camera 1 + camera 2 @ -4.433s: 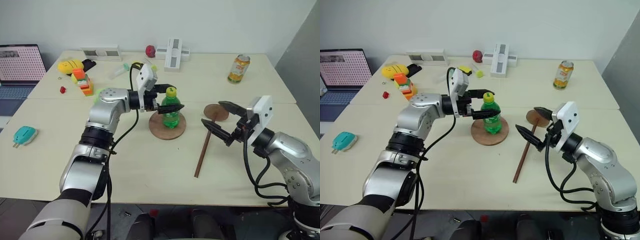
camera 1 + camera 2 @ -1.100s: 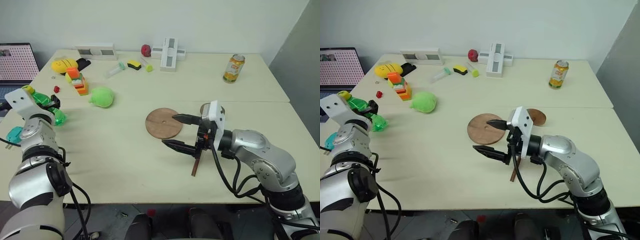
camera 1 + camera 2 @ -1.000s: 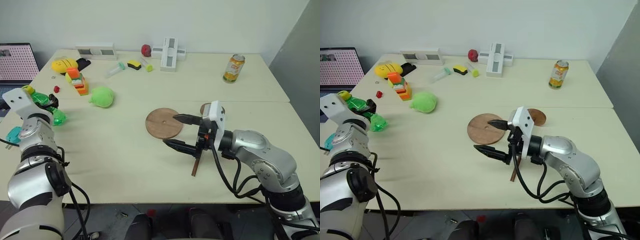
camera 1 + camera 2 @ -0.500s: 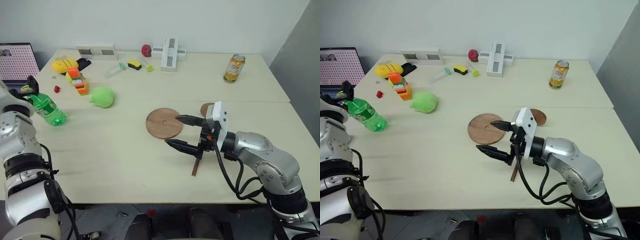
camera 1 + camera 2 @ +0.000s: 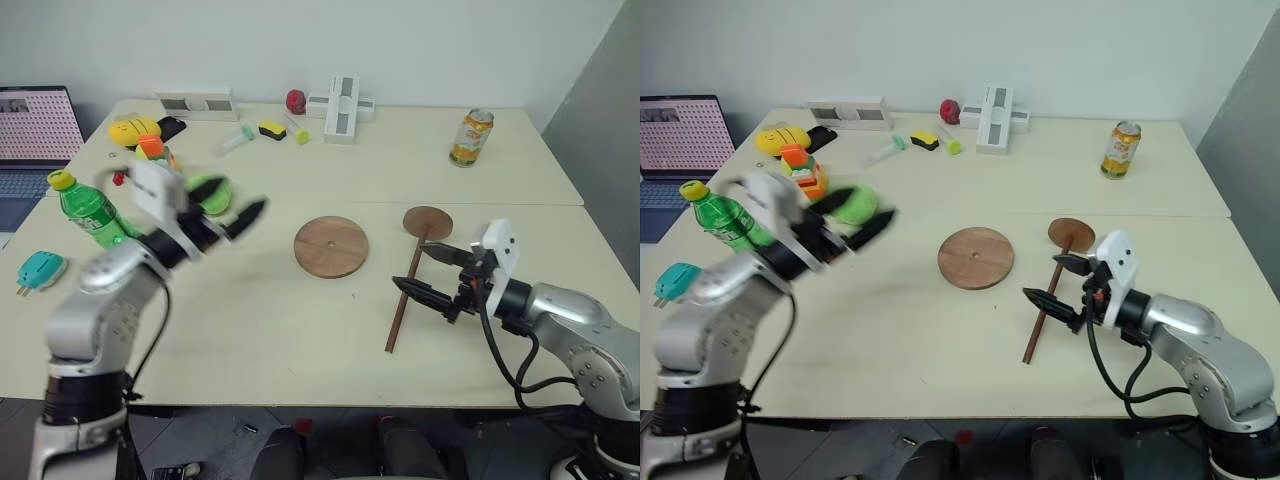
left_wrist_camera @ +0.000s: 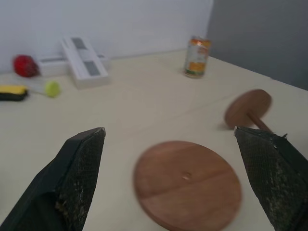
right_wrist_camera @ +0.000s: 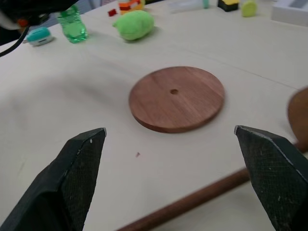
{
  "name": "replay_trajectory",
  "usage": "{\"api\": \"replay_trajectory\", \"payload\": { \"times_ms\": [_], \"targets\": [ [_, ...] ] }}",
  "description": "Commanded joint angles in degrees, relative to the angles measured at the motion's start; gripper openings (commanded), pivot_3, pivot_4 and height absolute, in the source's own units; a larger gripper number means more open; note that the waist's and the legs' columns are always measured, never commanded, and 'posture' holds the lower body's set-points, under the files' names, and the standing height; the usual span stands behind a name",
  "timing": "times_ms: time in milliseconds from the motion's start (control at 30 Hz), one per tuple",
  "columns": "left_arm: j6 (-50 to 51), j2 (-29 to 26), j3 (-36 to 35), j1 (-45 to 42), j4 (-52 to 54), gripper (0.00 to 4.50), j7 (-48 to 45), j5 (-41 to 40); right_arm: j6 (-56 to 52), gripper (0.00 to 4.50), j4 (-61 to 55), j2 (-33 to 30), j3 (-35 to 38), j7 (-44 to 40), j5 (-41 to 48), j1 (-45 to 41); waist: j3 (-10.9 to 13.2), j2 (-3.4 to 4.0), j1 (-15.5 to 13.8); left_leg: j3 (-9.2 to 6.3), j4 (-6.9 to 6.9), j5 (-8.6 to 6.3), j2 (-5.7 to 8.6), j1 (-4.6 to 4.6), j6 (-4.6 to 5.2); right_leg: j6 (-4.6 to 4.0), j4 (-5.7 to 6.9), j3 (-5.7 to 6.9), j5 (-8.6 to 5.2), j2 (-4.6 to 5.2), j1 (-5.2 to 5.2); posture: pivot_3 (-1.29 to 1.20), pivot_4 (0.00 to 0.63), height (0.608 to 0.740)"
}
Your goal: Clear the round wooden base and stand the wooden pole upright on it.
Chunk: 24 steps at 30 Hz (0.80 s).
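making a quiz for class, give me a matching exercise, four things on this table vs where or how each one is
Things:
1. base
2. pole
3. green bottle
4. can

States:
A. upright, far right of the table
B. lying flat beside the right gripper
C. bare, mid-table
D. upright, near the table's left edge

Pairs: 1-C, 2-B, 3-D, 4-A

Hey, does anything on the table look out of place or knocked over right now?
Only the wooden pole: it lies flat beside the round wooden base instead of standing on it. The green bottle stands upright; nothing is spilled.
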<state>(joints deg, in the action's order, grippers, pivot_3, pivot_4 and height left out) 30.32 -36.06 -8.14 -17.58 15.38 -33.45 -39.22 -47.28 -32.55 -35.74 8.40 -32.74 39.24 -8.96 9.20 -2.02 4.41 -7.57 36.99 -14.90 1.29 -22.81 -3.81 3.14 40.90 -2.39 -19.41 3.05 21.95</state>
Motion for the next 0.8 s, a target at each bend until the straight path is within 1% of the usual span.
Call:
{"api": "replay_trajectory", "payload": {
  "times_ms": [33, 133, 233, 333, 400, 533, 667, 800],
  "targets": [
    [-0.80, 0.20, 3.46, 1.51, 4.38, 4.48, -6.71, -0.80, -4.88, 4.50, 2.40, -0.51, 2.91, 2.05, 2.97, -1.33, 0.03, 0.07, -0.05, 0.00, 0.00, 0.00, 0.00, 0.05, 0.00, 0.00, 0.00, 0.01, 0.00, 0.00, -0.07, 0.00, 0.150, 0.740],
    [-2.12, -1.23, 6.40, 3.70, 5.49, 4.48, -14.48, -0.46, -13.84, 4.50, 12.54, 2.20, 5.42, 3.82, 9.12, -6.91, 0.07, 0.12, 0.09, 0.11, -0.03, -0.01, 0.03, 0.35, 0.02, 0.00, -0.16, 0.00, 0.00, 0.01, -0.45, 0.00, 0.150, 0.740],
    [-3.88, -2.44, 7.64, 4.10, 5.71, 4.48, -20.15, 0.33, -25.54, 4.50, 27.54, 3.50, 7.61, 2.06, 15.24, -15.51, 0.21, 0.36, 0.04, 0.15, -0.04, -0.01, 0.00, 0.46, 0.02, 0.00, -0.16, 0.00, 0.00, -0.01, -0.56, 0.00, 0.150, 0.740],
    [-4.12, -2.92, 8.27, 3.76, 6.35, 4.48, -22.32, 0.92, -34.42, 4.50, 41.96, 2.98, 8.86, 0.94, 16.32, -22.69, 0.26, 0.44, -0.11, 0.16, -0.04, -0.02, 0.03, 0.44, 0.03, -0.01, -0.17, 0.01, 0.00, 0.00, -0.56, 0.00, 0.150, 0.740],
    [-3.74, -3.07, 8.18, 4.06, 7.13, 4.48, -22.54, 0.92, -34.88, 4.50, 48.82, 1.70, 7.86, -1.83, 14.81, -24.92, 0.26, 0.45, -0.19, 0.15, -0.07, -0.03, 0.03, 0.40, 0.05, -0.01, -0.28, 0.03, 0.00, 0.00, -0.56, 0.00, 0.150, 0.740],
    [-3.00, -2.88, 7.84, 5.40, 9.41, 4.48, -21.80, 0.99, -30.99, 4.50, 60.23, 0.44, 3.38, -8.25, 10.01, -29.58, 0.27, 0.46, -0.26, 0.15, -0.06, -0.07, 0.03, 0.26, 0.12, 0.00, -0.49, 0.09, 0.00, 0.02, -0.56, 0.00, 0.150, 0.740],
    [-1.94, -2.47, 7.51, 6.43, 11.21, 4.48, -20.25, 0.84, -26.47, 4.50, 65.18, 2.28, -1.91, -14.76, 5.98, -33.50, 0.27, 0.46, 0.16, 0.15, -0.04, -0.07, 0.01, 0.28, 0.13, 0.01, -0.52, 0.08, 0.01, 0.02, -0.58, 0.00, 0.150, 0.740],
    [-1.46, -2.10, 7.66, 6.01, 11.51, 4.48, -19.10, 1.17, -20.11, 4.50, 70.91, 6.08, -4.76, -17.54, 1.13, -36.53, 0.26, 0.48, 0.65, 0.15, -0.04, -0.07, -0.02, 0.31, 0.13, 0.01, -0.49, 0.07, 0.01, -0.01, -0.57, 0.00, 0.150, 0.740]
  ]
}}
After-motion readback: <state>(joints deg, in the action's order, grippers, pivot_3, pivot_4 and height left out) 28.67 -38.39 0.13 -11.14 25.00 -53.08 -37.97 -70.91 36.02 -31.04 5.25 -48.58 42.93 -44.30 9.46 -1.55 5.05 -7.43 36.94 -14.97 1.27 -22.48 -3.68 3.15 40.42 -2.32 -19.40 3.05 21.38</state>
